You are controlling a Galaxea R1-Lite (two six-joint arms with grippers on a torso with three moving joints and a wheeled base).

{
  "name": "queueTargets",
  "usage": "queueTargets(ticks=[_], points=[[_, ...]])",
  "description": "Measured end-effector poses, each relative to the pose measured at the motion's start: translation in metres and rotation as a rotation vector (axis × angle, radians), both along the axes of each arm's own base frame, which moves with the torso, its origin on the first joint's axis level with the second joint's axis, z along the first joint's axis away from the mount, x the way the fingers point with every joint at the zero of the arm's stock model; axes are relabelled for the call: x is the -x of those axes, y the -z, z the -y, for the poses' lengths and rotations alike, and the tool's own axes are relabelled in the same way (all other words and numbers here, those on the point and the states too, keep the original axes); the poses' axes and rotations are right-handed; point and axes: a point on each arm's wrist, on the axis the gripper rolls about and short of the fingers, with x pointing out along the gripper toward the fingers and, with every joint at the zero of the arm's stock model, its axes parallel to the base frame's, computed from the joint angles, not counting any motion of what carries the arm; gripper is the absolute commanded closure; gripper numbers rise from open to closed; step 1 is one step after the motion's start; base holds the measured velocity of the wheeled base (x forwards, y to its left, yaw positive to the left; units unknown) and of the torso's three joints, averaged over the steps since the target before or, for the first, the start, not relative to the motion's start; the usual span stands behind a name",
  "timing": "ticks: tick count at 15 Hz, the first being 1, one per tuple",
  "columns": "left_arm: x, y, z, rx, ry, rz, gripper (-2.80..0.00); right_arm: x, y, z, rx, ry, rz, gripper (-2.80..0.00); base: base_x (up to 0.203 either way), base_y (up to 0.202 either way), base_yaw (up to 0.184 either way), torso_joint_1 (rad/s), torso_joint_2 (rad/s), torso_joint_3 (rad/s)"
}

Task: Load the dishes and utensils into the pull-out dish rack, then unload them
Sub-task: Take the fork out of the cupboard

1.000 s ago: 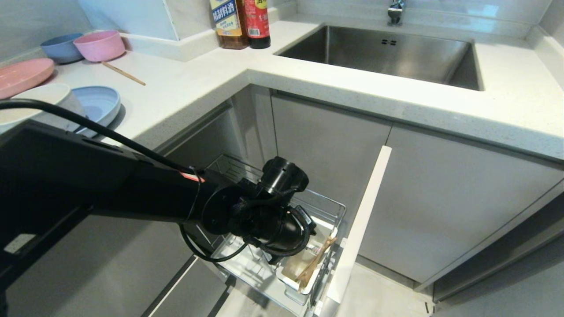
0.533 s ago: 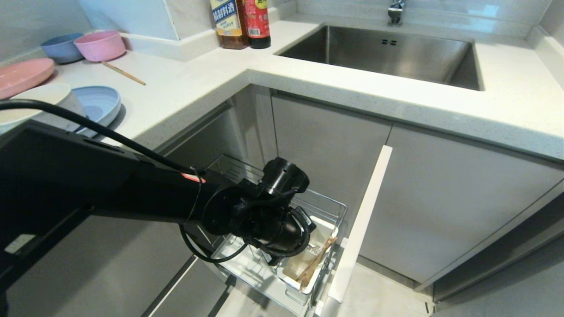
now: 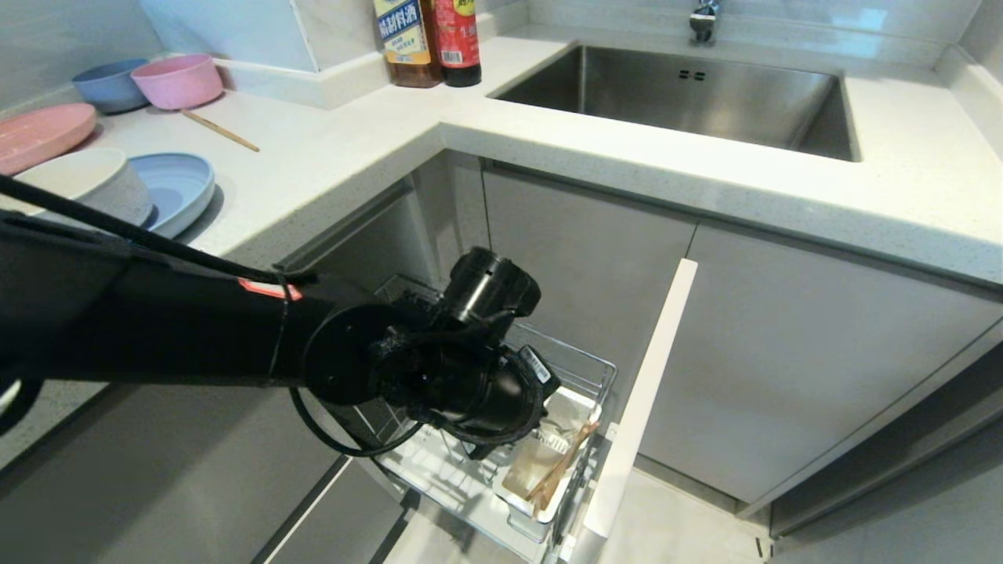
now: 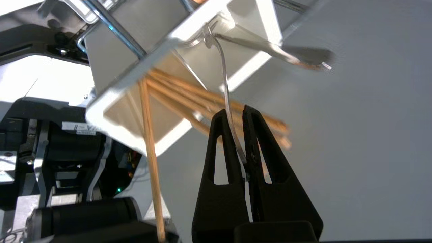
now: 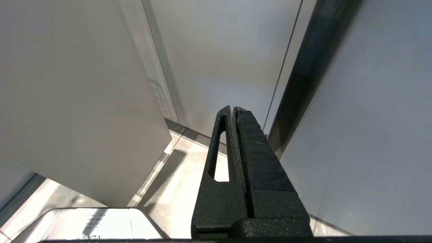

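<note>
While the right gripper (image 5: 234, 109) hangs closed, the left gripper (image 4: 233, 113) at lower centre pinches the fork (image 4: 225, 91), head inside the utensil cup (image 4: 111, 101) beside the chopsticks (image 4: 189, 98).

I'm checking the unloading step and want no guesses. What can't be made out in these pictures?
- Head view: the black left arm hides the left gripper and the grip on the slim grey metal fork.
- Head view: the arm covers much of the chrome wire pull-out dish rack.
- Left wrist view: the white plastic utensil cup hides the lower ends of the light-wood chopsticks; their tips are blurred.
- Right gripper: only bare cabinet panels and floor behind it.
</note>
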Motion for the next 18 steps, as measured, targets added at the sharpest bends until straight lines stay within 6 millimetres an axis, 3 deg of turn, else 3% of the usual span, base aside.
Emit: queueTargets(ticks=[4,11,18], points=[[0.016,-0.024,-0.006,-0.002,-0.003,0.037,0.00,0.000,0.000,0.000,0.000,0.000,0.000,0.00,0.000,0.000,0.000,0.000,0.00,0.000],[0.032,-0.045,-0.019,-0.025,-0.044,0.105,0.00,0.000,0.000,0.000,0.000,0.000,0.000,0.00,0.000,0.000,0.000,0.000,0.00,0.000],[0.057,-0.079,-0.047,-0.009,-0.048,0.142,0.00,0.000,0.000,0.000,0.000,0.000,0.000,0.00,0.000,0.000,0.000,0.000,0.00,0.000]])
